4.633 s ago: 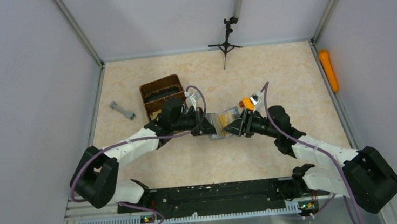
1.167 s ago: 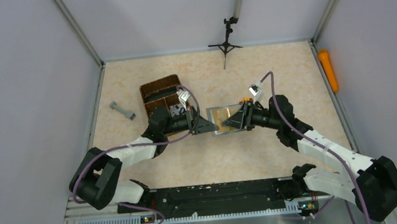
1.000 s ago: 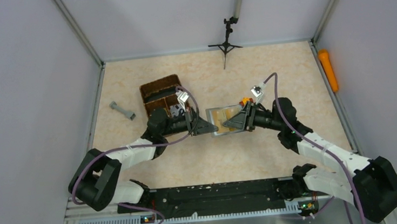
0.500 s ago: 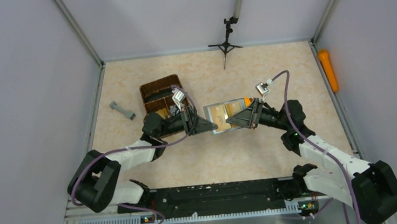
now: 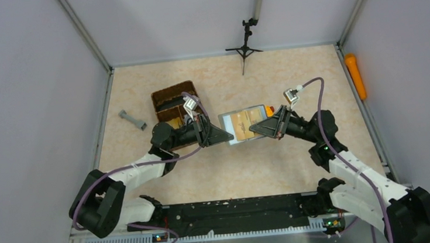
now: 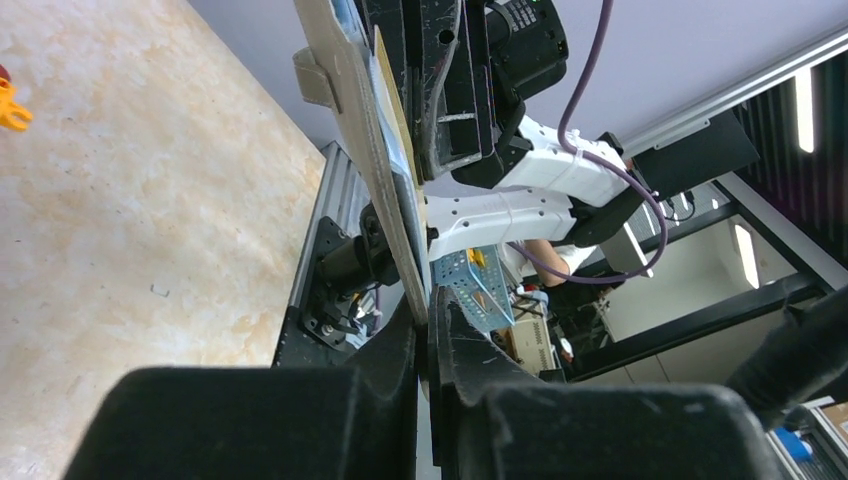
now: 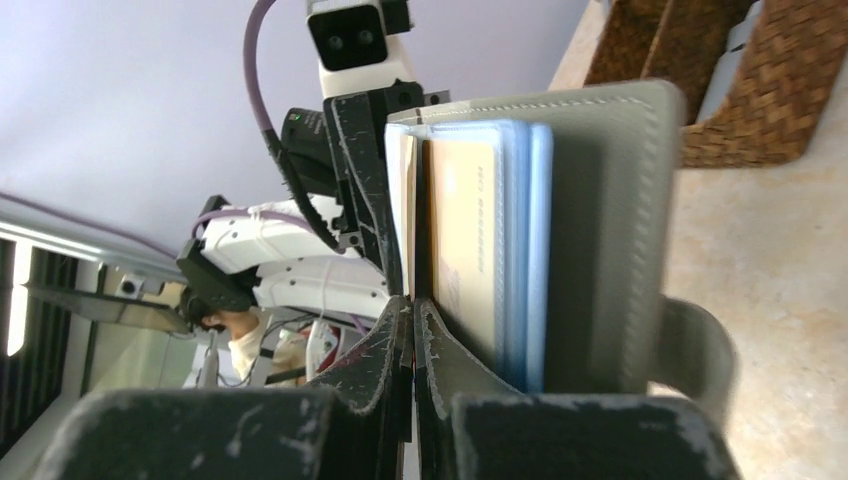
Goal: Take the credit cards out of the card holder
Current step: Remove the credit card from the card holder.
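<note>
I see the card holder (image 5: 242, 119) held open above the surface (image 5: 264, 170), between both arms. The left gripper's (image 5: 229, 136) jaws pinch its left edge. The right gripper's (image 5: 253, 129) jaws are pressed together on the pale credit cards (image 7: 465, 230) inside.

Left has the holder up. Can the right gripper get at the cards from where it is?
Likely yes. The left gripper pinches the card holder by one edge, pockets facing the right gripper, which is shut at the exposed edge of the credit cards, apparently on one. Nothing between.

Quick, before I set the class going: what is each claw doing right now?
Left claw: closed, clamping the card holder by its edge.
Right claw: closed, apparently pinching a credit card.
</note>
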Controlling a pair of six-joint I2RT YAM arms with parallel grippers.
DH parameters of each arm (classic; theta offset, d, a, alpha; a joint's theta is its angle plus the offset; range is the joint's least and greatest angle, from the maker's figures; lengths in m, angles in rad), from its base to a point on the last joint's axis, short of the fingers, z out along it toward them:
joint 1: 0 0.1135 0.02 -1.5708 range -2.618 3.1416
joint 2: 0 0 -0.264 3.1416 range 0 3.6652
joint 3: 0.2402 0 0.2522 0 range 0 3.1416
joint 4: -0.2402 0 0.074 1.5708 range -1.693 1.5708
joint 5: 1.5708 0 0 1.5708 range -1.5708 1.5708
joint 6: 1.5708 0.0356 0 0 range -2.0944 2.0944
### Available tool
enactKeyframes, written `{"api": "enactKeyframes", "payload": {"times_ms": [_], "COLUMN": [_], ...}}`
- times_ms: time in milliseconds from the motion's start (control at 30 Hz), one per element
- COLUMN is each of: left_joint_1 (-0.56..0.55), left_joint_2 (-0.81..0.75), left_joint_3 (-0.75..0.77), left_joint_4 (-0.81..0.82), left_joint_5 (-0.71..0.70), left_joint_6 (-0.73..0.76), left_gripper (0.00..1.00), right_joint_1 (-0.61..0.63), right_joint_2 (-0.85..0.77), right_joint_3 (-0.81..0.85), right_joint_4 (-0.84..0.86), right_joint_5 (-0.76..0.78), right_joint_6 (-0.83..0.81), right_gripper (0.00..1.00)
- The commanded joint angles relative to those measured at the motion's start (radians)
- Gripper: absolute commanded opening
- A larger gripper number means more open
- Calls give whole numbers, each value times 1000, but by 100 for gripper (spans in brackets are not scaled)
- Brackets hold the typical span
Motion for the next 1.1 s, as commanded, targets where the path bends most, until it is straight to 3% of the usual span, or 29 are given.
{"api": "enactKeyframes", "payload": {"times_ms": [0, 233, 400, 633, 867, 1067], "left_joint_1": [34, 70, 86, 90, 171, 283], "left_joint_2": [-62, -104, -124, -126, -195, -251], "left_joint_3": [-4, -13, 0, 15, 89, 184], "left_joint_4": [-34, -108, -254, -260, -667, -1028], "left_joint_5": [-3, -2, 2, 16, -10, 1], "left_joint_6": [50, 74, 147, 136, 342, 486], "left_gripper": [6, 2, 3, 1, 0, 0], "right_joint_1": [-37, -42, -42, -39, -39, -27], "right_joint_2": [-54, -47, 4, 104, 105, 221], "right_joint_3": [22, 25, 41, 48, 163, 240], "right_joint_4": [-80, -82, -33, 84, -149, -93], "right_joint_5": [30, 41, 35, -3, 92, 97], "right_joint_6": [-62, -77, -68, -32, -210, -224], "right_gripper": [0, 0, 0, 0, 0, 0]}}
